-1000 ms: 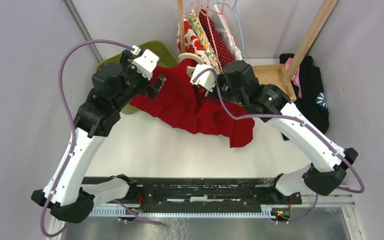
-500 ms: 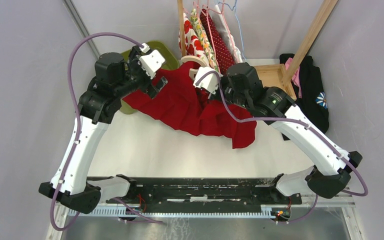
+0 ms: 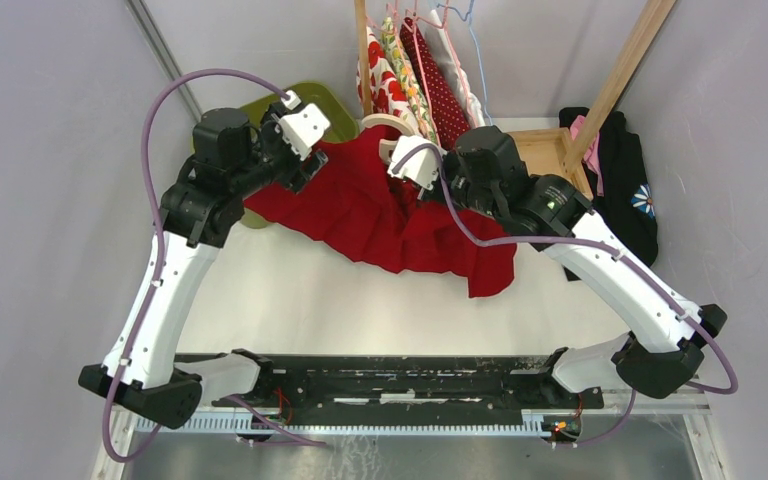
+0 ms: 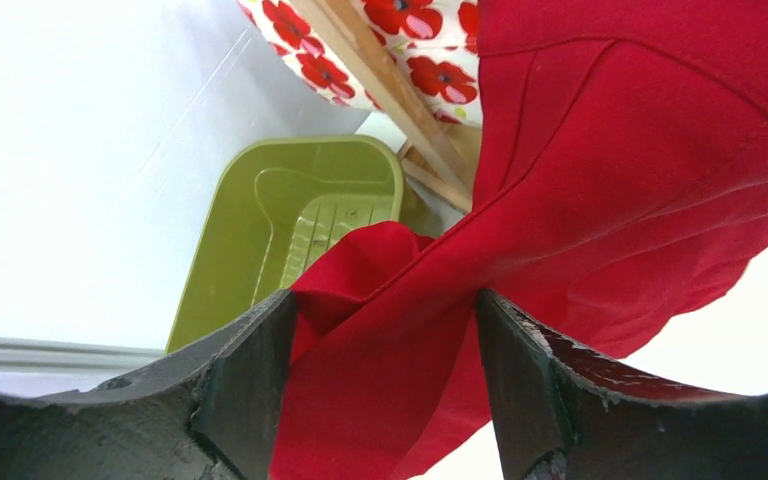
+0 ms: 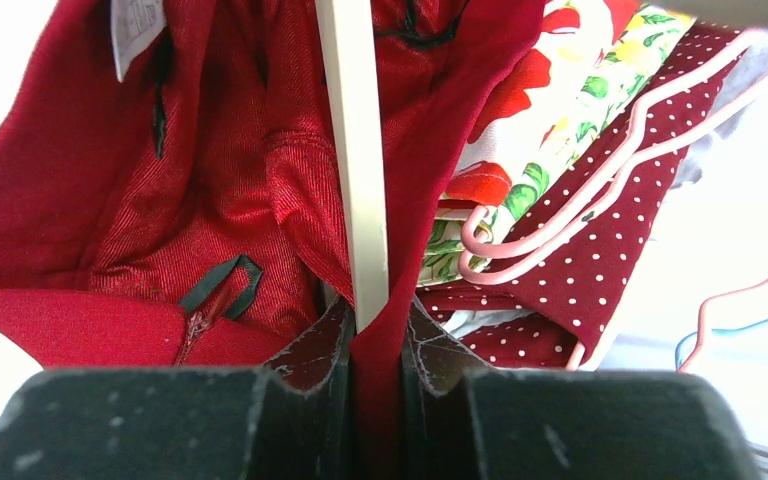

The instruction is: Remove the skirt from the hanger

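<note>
The red skirt (image 3: 380, 215) hangs from a cream hanger (image 3: 385, 122) at the back and spills onto the white table. My left gripper (image 3: 305, 168) is at the skirt's upper left edge. In the left wrist view a taut fold of skirt (image 4: 610, 180) fills the gap between the jaws of my left gripper (image 4: 380, 330), touching both. My right gripper (image 3: 422, 185) is at the waistband. In the right wrist view my right gripper (image 5: 375, 330) is shut on a fold of skirt (image 5: 80, 200), with the hanger bar (image 5: 355, 150) ending at the jaws.
A green tray (image 3: 320, 100) lies behind the left gripper, also seen in the left wrist view (image 4: 290, 220). Patterned garments (image 3: 410, 70) hang on a wooden rack behind the skirt. A wooden frame (image 3: 545, 150) and a black garment (image 3: 625, 190) sit at the back right.
My left gripper has barely moved. The right gripper has barely moved.
</note>
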